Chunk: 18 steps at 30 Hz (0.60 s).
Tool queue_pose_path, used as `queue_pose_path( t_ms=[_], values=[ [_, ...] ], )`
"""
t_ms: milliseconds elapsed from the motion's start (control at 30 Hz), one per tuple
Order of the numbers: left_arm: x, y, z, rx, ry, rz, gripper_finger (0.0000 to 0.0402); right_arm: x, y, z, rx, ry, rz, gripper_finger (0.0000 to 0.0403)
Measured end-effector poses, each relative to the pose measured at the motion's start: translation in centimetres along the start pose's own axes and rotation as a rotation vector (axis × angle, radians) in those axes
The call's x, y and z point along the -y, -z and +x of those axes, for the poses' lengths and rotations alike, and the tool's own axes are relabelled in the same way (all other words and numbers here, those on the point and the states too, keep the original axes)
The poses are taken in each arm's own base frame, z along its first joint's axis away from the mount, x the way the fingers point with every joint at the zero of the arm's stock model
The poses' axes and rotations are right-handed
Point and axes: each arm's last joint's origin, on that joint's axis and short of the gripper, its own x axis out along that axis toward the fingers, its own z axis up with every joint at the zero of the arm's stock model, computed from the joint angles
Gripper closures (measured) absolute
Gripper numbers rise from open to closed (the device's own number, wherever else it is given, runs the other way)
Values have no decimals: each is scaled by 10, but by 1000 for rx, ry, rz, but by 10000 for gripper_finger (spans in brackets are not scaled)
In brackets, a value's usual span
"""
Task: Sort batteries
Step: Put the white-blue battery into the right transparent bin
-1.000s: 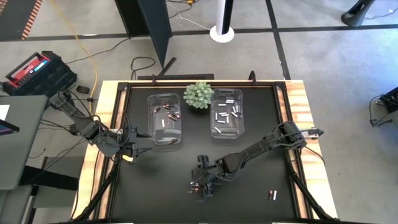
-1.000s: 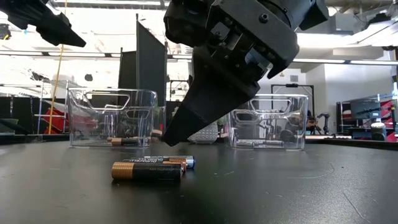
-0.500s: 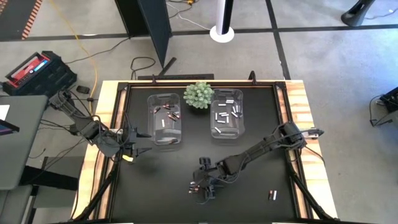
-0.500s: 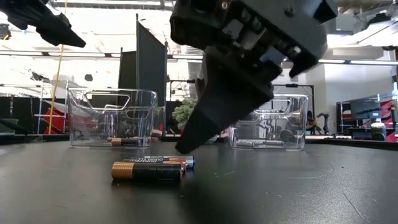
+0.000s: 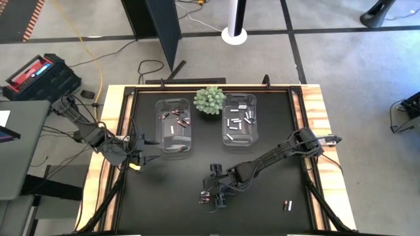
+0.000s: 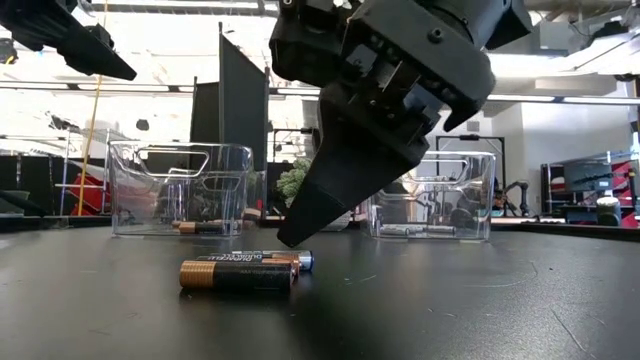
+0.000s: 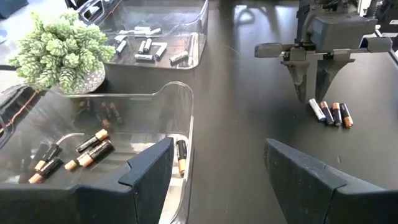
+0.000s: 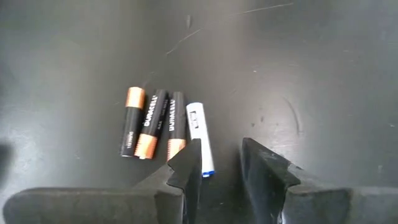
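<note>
Nearest the front edge, at about 5 o'clock on the black table top [image 5: 262, 131], two dark cylindrical batteries lie side by side, well apart from everything else.

At about 6 o'clock, four small cells lie side by side: three black cells with copper ends [image 8: 151, 123] and one pale white cell with a blue tip [image 8: 200, 137]. The right gripper [image 8: 221, 163] hangs just above this row, dark fingers [image 8: 186, 167] parted a little, a narrow gap between them, holding nothing. The white cell's blue end sits right by the inner edge of one finger.

At 9 o'clock the left gripper [image 7: 217, 162] waits above the table beside the near bin, fingers spread wide, empty.

Farther back, toward 11 o'clock, a clear plastic bin [image 5: 176, 124] holds dark copper-ended cells. At 1 o'clock a second clear plastic bin [image 5: 239, 119] holds pale silver-white cells. Between them at 12 o'clock stands a green spiky ball plant [image 5: 209, 99].
</note>
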Motion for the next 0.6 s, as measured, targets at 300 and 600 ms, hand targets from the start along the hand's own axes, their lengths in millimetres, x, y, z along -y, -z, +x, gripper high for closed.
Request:
queue_pose_path(
  t_ms=[300,600],
  values=[
    [0,0,0,0,0,16,156,3,-1,0,-1,5,1,270],
    [0,0,0,0,0,15,156,1,0,0,0,2,13,270]
  ],
)
